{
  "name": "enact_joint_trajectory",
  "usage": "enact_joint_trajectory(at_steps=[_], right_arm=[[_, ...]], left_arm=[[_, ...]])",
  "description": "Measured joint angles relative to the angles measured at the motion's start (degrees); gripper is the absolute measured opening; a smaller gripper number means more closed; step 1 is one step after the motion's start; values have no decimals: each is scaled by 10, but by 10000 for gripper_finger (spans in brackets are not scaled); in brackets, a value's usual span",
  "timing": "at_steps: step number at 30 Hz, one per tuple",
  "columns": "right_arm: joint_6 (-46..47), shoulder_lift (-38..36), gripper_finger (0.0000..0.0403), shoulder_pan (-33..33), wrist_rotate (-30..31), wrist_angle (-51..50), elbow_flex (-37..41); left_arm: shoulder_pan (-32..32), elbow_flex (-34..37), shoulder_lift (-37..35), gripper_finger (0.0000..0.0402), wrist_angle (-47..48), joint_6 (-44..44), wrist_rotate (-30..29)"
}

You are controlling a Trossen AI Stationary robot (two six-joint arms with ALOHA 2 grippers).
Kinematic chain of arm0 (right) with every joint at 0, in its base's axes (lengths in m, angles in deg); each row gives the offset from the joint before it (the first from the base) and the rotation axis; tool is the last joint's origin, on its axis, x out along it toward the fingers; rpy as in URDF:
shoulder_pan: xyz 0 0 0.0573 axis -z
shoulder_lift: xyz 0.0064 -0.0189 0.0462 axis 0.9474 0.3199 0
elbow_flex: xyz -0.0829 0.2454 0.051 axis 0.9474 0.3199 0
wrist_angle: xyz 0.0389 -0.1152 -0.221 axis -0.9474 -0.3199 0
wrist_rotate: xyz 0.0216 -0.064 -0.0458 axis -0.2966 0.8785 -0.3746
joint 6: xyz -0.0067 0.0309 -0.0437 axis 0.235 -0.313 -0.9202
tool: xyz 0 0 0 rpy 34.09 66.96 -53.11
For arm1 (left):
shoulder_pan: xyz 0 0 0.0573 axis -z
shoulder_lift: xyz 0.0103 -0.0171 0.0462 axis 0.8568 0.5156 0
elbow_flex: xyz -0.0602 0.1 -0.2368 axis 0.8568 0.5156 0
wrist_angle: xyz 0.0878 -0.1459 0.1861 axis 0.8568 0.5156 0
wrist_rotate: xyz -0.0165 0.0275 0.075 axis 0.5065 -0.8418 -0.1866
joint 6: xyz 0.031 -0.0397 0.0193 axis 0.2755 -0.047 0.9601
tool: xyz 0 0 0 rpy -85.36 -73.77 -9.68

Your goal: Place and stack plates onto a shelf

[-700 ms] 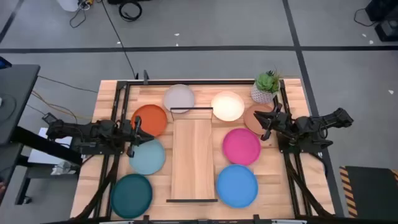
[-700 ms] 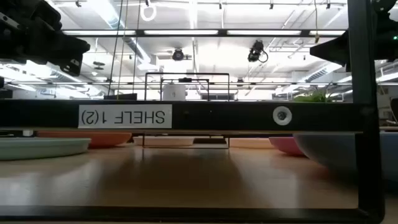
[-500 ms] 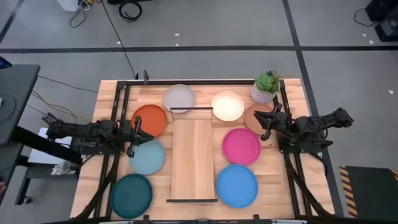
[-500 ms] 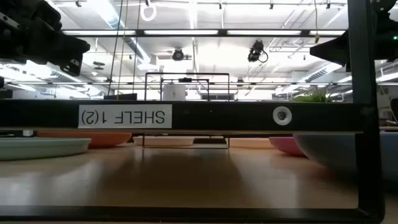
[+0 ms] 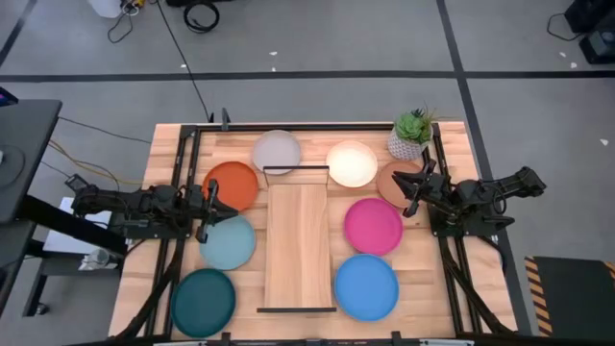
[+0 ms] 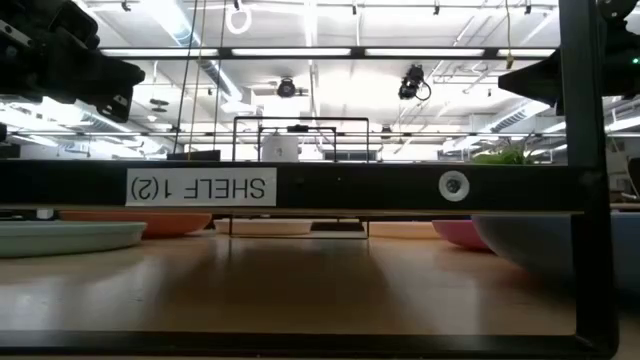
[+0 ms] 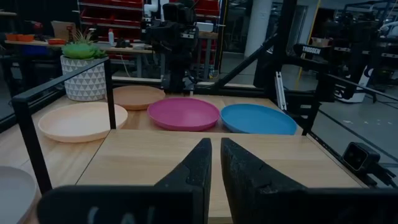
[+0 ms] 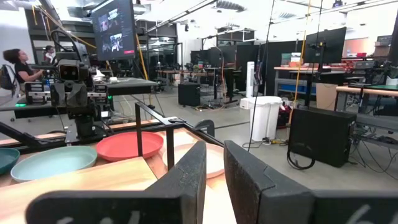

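Note:
Eight plates lie flat on the wooden table around the shelf [image 5: 300, 247], a light-wood board with black wire frame ends. Left of it are the orange [image 5: 232, 185], light teal [image 5: 229, 242] and dark teal [image 5: 204, 300] plates. Right of it are the terracotta [image 5: 396, 181], magenta [image 5: 373, 226] and blue [image 5: 366, 286] plates. The grey [image 5: 277, 151] and cream-white [image 5: 352, 163] plates lie at its far end. My left gripper [image 5: 208, 208] hovers shut between the orange and light teal plates. My right gripper [image 5: 415, 191] hovers slightly open over the terracotta plate's edge. Both point toward the shelf.
A potted green plant [image 5: 412, 133] stands at the far right corner, just beyond the terracotta plate. Black frame rails run along the table's left and right sides under the arms. The shelf board [image 7: 186, 155] carries nothing. People sit in the room behind [image 8: 15, 65].

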Motion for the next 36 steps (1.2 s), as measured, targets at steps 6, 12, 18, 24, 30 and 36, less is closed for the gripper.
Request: enact_joint_trajectory(at_steps=[6, 12, 18, 24, 30, 36], right_arm=[[0, 0, 62, 0, 0, 0, 0], [0, 0, 62, 0, 0, 0, 0], [0, 0, 62, 0, 0, 0, 0], [0, 0, 62, 0, 0, 0, 0], [0, 0, 62, 0, 0, 0, 0], [0, 0, 62, 0, 0, 0, 0]], left_arm=[[0, 0, 0, 41, 0, 0, 0], [0, 0, 0, 41, 0, 0, 0], [0, 0, 0, 41, 0, 0, 0], [0, 0, 0, 41, 0, 0, 0], [0, 0, 0, 41, 0, 0, 0], [0, 0, 0, 41, -4, -44, 0]])
